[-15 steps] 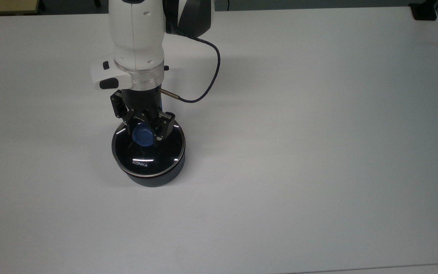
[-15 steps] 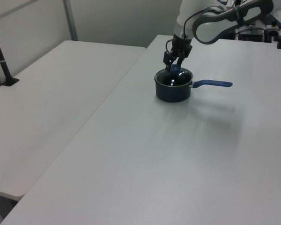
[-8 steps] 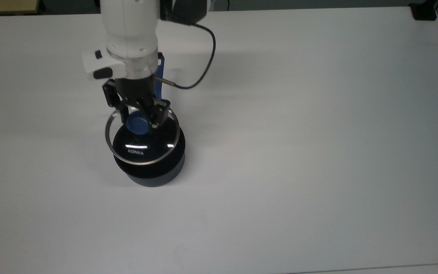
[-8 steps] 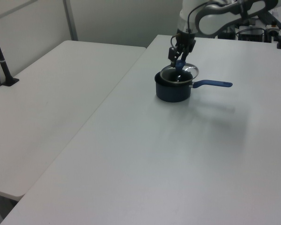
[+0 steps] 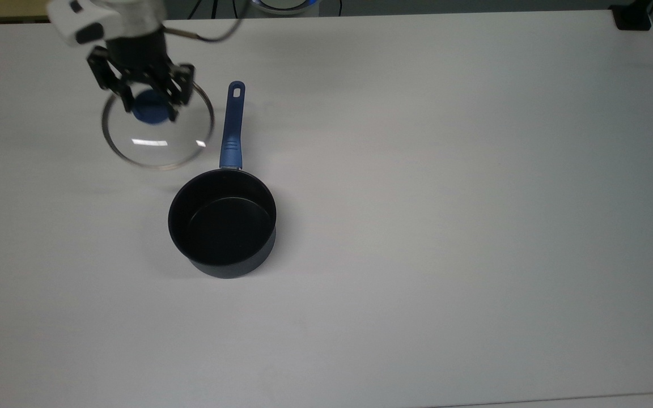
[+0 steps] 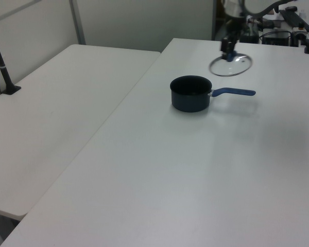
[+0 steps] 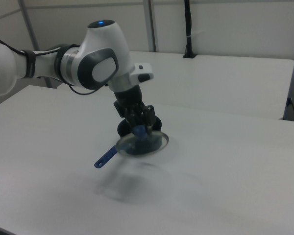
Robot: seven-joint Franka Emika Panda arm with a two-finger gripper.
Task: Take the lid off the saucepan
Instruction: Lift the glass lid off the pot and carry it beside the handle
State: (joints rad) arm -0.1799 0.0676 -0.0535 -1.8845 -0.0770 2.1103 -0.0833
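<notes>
The saucepan (image 5: 221,224) stands uncovered on the white table, its black inside showing. Its blue handle (image 5: 232,127) points toward the top view's upper edge. My gripper (image 5: 151,107) is shut on the blue knob (image 5: 155,113) of the glass lid (image 5: 156,144) and holds it in the air, up and to the left of the pan in the top view. In the left view the lid (image 6: 230,66) hangs under the gripper (image 6: 229,54), beyond the saucepan (image 6: 190,93). In the right view the tilted lid (image 7: 143,144) partly hides the saucepan (image 7: 123,128); the handle (image 7: 105,158) pokes out below.
A second white table (image 6: 51,103) adjoins on the left view's left, with a black post (image 6: 2,62) clamped to it. A black block (image 5: 632,17) sits at the top view's upper right corner. The arm (image 7: 93,63) reaches in from the right view's left.
The lid has come off the saucepan and travelled with the gripper up and to the top view's left. The pan has stayed put, and its inside and handle now show.
</notes>
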